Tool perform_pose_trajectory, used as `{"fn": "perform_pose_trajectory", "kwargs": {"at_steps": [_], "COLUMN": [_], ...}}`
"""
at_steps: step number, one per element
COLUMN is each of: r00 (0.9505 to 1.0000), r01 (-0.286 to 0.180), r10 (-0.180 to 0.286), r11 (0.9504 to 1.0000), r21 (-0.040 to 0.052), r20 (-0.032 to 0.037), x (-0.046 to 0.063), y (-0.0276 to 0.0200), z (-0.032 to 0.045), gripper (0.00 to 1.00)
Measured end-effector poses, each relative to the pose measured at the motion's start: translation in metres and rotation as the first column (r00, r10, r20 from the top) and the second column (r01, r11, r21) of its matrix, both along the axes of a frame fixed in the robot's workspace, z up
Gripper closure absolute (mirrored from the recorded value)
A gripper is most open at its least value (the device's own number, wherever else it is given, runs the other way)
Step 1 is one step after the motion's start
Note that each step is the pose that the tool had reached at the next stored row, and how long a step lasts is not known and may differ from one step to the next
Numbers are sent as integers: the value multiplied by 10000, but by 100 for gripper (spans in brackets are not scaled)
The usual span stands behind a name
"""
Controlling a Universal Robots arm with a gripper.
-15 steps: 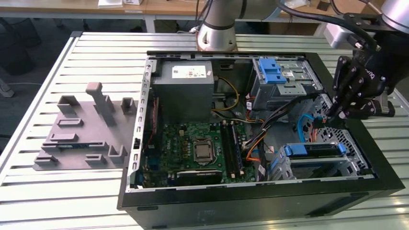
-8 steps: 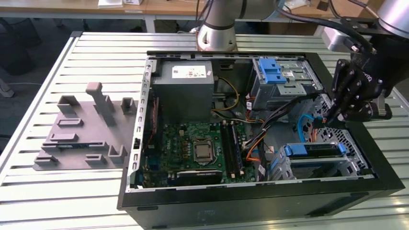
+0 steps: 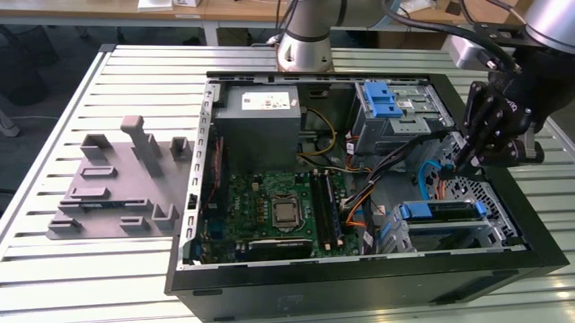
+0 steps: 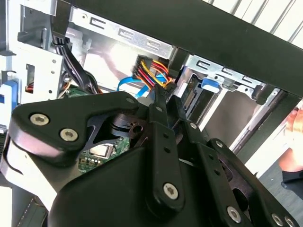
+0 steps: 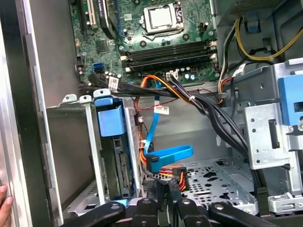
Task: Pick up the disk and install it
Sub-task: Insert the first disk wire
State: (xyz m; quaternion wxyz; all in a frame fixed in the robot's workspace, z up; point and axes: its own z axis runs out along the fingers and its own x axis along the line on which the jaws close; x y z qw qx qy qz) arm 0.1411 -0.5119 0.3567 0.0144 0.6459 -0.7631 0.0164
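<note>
Here, I see the open computer case (image 3: 359, 282) lying on its side on the slatted tabletop (image 3: 90, 269). The arm reaches down into the case at the exterior view's right.

Tool: the tool (image 3: 472, 161) hangs inside the case, in the gap between the blue-latched cage (image 3: 395, 108) and the lower drive bay (image 3: 489, 232). In both wrist views its fingers (image 4: 158, 106) are drawn close together. Their tips hold nothing; beside them is the black plug (image 5: 179, 178) of a bundle of red, yellow and black wires (image 4: 152, 74). A flat blue cable (image 5: 170, 153) loops just beside that plug, above the perforated floor of the case.

Disk: the disk (image 3: 442, 210) sits in the lower drive bay, near the case's front corner at the exterior view's right. Its blue rail and blue pull tab face the tool. In the first wrist view it stands edge-on in the bay (image 5: 116, 161), under the blue tab, apart from the fingers.

Surroundings: the motherboard (image 3: 279, 208) fills the middle of the case. The grey power supply box (image 3: 260, 111) stands beyond it, toward the arm's base. A grey moulded fixture (image 3: 126, 182) lies on the tabletop at the exterior view's left, well apart from the case. Part of a person's hand (image 5: 4, 208) shows at the outer side of the case wall in the first wrist view.
</note>
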Motion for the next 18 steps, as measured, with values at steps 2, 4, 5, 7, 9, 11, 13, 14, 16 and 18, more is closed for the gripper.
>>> {"fn": "perform_pose_trajectory", "kwargs": {"at_steps": [2,4,5,7,9,11,13,14,16,18], "r00": [10000,10000,10000,10000,9999,9998,9998,9998,9998,9999], "r01": [26,49,61,98,148,179,191,191,191,149], "r10": [-26,-49,-61,-98,-148,-179,-191,-191,-191,-149], "r11": [10000,10000,9999,9998,9995,9992,9991,9991,9991,9992], "r21": [-36,-76,-104,-182,-288,-369,-379,-379,-378,-377], "r20": [0,0,0,1,3,3,4,4,4,3], "x": [0,0,1,3,5,10,11,11,11,10], "y": [18,30,32,32,32,32,33,33,33,26], "z": [2,2,1,-3,-9,-15,-14,-14,-14,-15], "gripper": [76,76,76,76,76,76,76,78,84,84]}}
